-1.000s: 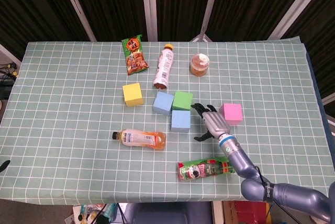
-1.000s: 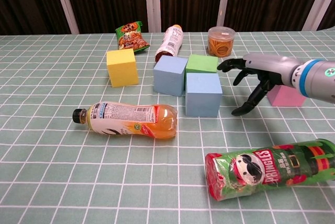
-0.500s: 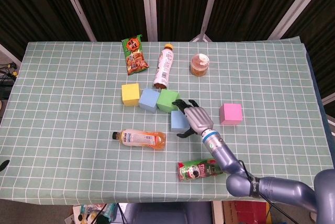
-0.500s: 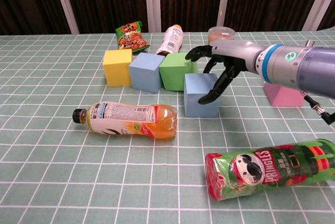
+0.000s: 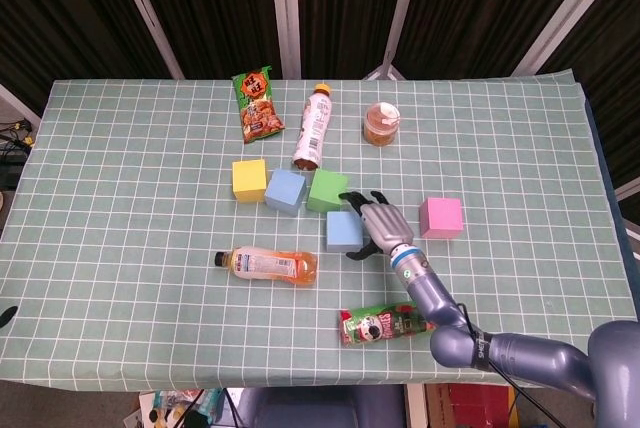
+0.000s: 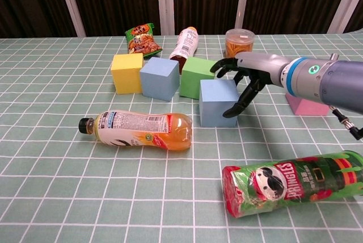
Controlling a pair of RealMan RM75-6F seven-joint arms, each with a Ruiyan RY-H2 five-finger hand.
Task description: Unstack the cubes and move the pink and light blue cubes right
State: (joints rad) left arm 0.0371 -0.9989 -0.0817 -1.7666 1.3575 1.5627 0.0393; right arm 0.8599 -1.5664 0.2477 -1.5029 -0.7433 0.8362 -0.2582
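Reaching with the spread, empty right hand (image 6: 245, 78) around the light blue cube (image 6: 219, 102), needing next to close and carry it right, beside the pink cube (image 5: 441, 217).

We see right hand (image 6: 245, 78) with fingers spread, touching right side of front light blue cube (image 6: 218, 103). Green cube (image 6: 197, 76) sits just behind. Pink cube (image 6: 309, 105) peeks out behind arm.

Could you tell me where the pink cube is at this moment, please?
The pink cube sits alone on the table's right half in the head view, right of the right hand, apart from the other cubes.
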